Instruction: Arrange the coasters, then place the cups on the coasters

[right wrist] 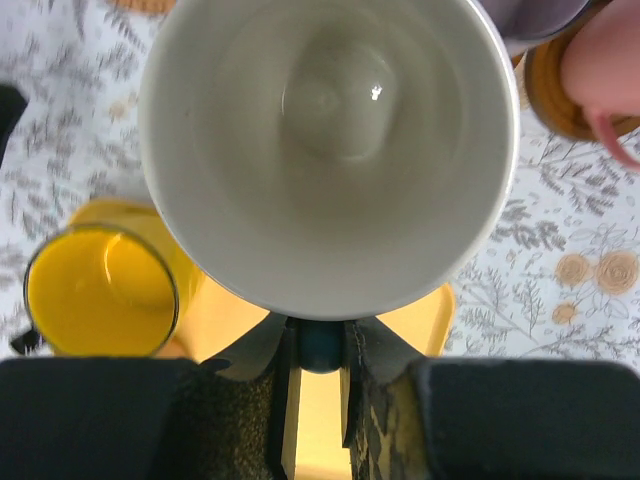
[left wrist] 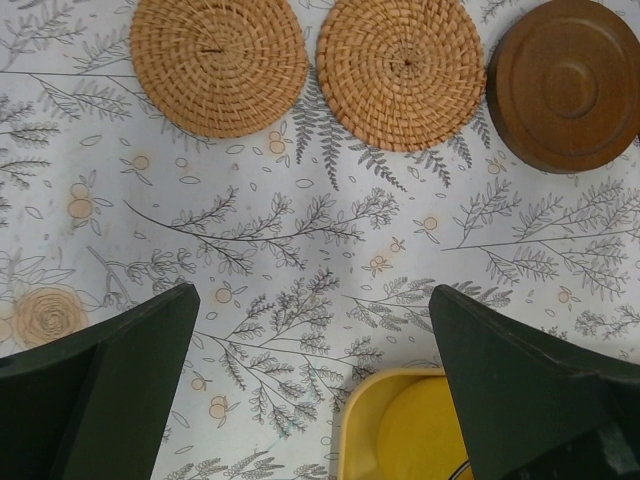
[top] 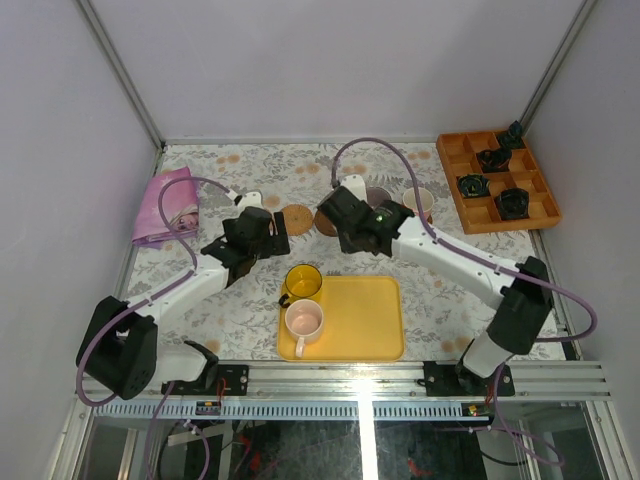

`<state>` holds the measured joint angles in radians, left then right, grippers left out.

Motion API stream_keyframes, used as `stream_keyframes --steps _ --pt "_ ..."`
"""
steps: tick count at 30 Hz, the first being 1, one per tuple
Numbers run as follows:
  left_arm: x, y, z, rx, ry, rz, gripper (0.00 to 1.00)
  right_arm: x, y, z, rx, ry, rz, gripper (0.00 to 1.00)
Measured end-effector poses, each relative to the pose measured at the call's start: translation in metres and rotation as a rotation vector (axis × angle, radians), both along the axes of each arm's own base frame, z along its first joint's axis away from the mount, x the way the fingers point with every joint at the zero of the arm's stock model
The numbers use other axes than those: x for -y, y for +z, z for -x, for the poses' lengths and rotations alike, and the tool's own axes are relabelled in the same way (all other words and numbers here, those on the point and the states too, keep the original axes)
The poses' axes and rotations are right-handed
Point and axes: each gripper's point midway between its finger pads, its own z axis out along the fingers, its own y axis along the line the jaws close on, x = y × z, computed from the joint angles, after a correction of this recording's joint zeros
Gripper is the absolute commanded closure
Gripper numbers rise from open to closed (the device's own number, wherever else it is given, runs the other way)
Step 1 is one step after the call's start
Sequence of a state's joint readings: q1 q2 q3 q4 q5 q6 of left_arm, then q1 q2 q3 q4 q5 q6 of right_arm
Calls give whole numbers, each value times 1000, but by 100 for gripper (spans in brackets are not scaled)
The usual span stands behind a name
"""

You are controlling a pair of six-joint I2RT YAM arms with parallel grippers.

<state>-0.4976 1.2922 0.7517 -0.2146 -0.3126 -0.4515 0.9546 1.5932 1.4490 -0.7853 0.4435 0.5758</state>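
Right gripper [right wrist: 320, 350], clamped narrowly on the white ceramic mug [right wrist: 320, 150], should centre it over the round dark-brown wooden coaster [left wrist: 565, 85]; left gripper [left wrist: 312, 300] gapes empty.

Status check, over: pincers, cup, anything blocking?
Left pincer open, empty. Right pincer shut on white cup, by handle. Yellow cup, pink cup on tray. Three coasters bare. Nothing blocking seen.

Floral table [top: 215, 165] bearing coasters [left wrist: 219, 60], yellow tray [top: 365, 325]

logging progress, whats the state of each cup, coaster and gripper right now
white cup: empty, handle gripped by right gripper
yellow cup: upright, empty
pale pink cup: upright, on yellow tray
two round woven tan coasters: flat, bare
round dark wooden coaster: flat, bare
left gripper: open, empty
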Motion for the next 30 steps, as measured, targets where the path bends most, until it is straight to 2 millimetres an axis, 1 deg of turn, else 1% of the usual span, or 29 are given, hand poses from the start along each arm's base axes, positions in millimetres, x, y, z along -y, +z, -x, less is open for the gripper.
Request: stream_keyframes --steps 3,5,8,13,17,26,30 --pt "-3 2 -2 10 9 -15 0 0 1 -27 5 -46 3 100" --pt "-5 2 -3 13 15 -22 0 -8 -1 -43 12 -57 0 100" --pt "-7 2 -3 17 26 -31 0 -23 -13 -57 2 -53 -1 100" --pt "-12 1 -5 19 39 -60 1 -38 -35 -73 -23 -60 9 100" --pt "-13 0 -5 19 40 -70 1 -43 -49 -83 -49 -78 4 100" --pt "-18 -2 -6 17 40 -103 1 -50 -66 -101 -103 -115 -51 100" --pt "-18 -5 -6 8 39 -111 1 -48 -74 -105 -116 -129 -51 100"
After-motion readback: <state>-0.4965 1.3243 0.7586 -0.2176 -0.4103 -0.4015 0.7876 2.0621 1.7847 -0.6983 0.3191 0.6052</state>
